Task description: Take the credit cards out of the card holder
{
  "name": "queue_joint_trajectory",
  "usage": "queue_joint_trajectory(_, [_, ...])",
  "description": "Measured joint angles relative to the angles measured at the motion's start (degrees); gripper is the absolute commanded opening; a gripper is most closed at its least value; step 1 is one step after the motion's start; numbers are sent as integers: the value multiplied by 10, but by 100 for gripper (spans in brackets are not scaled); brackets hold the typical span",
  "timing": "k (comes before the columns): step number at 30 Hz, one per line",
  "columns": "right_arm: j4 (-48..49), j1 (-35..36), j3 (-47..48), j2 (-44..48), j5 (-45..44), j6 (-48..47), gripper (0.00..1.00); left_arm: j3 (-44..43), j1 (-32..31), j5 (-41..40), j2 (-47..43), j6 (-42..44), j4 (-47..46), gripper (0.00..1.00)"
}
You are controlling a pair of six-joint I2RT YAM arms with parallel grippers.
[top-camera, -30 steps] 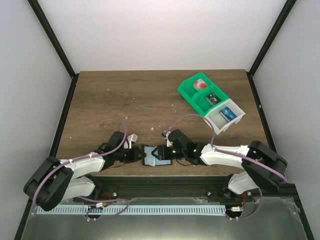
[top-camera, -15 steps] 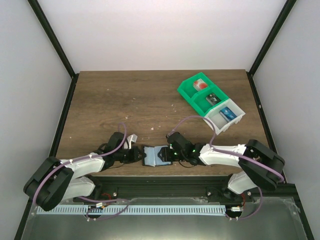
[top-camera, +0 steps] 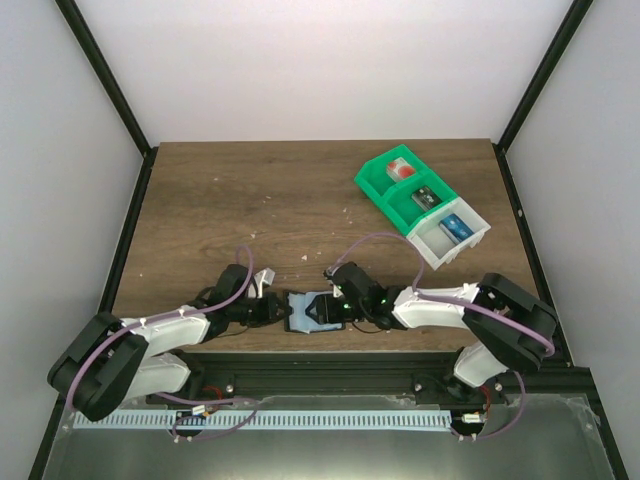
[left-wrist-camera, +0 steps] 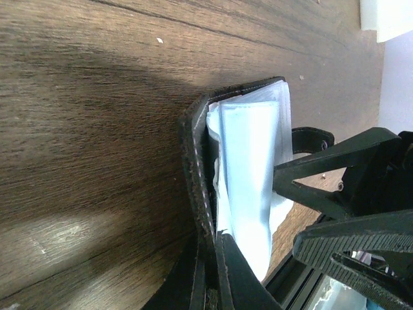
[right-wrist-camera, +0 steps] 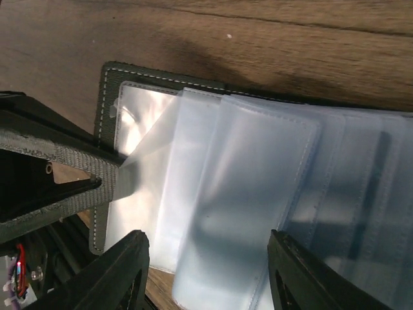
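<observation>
The card holder point(top-camera: 306, 312) lies open near the table's front edge, a black-edged cover point(right-wrist-camera: 106, 97) with pale, clear sleeves point(right-wrist-camera: 258, 194) fanned out. My left gripper point(left-wrist-camera: 210, 287) is shut on the black cover edge point(left-wrist-camera: 193, 161) at the holder's left side. My right gripper point(right-wrist-camera: 210, 274) hangs open just above the sleeves, its fingers point(right-wrist-camera: 122, 271) on either side of one and nothing pinched between them. From the top, the left gripper point(top-camera: 277, 312) and the right gripper point(top-camera: 332, 308) face each other across the holder. No credit cards show in the sleeves.
A green-and-white compartment bin point(top-camera: 382, 183) stands at the back right, with a red item, a dark item and a blue item point(top-camera: 456, 226) in its compartments. Small crumbs dot the wooden table point(top-camera: 250, 200). The black front rail point(top-camera: 330, 365) runs right below the holder.
My right arm has lowered its gripper a little over the holder. The left arm has held still, keeping its grip.
</observation>
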State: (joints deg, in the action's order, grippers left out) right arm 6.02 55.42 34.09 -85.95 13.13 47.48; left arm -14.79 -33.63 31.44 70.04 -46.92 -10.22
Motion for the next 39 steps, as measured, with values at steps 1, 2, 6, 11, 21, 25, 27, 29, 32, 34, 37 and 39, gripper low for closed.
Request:
queue_joint_trajectory(1, [6,0,0,-4,7,0,52,0,0,0,0,0,0,0])
queue_joint_trajectory(2, [11,0,1,-7,12,0,53,0,0,0,0,-1,0,0])
queue_joint_trajectory(6, [20,0,5,-15,31,0,53,3,0,2,0,-5,-6,0])
queue_joint_trajectory(11, [33,0,8,-16,54,0,53,7,0,2,4,-9,-13,0])
queue_joint_trajectory(21, [16,0,10,11,43,-8,54,8,0,2,10,-9,-18,0])
queue_joint_trajectory(25, [-49,-1,18,51,-18,-17,55,8,0,3,10,-9,-18,0])
queue_joint_trajectory(27, [-74,-2,20,63,-44,-20,56,8,0,3,10,-9,-18,0])
queue_joint_trajectory(29, [-97,-2,20,66,-65,-22,56,8,0,3,10,-9,-19,0])
queue_joint_trajectory(32, [-120,-2,20,66,-80,-22,57,8,0,4,10,-9,-21,0])
queue_joint_trajectory(34, [-125,-2,20,66,-85,-22,57,8,0,4,10,-9,-21,0])
queue_joint_trajectory(37, [-126,-2,20,57,-87,-22,57,8,0,4,10,-9,-21,0])
queue_joint_trajectory(39, [-125,-2,20,48,-86,-22,57,8,0,4,10,-9,-21,0])
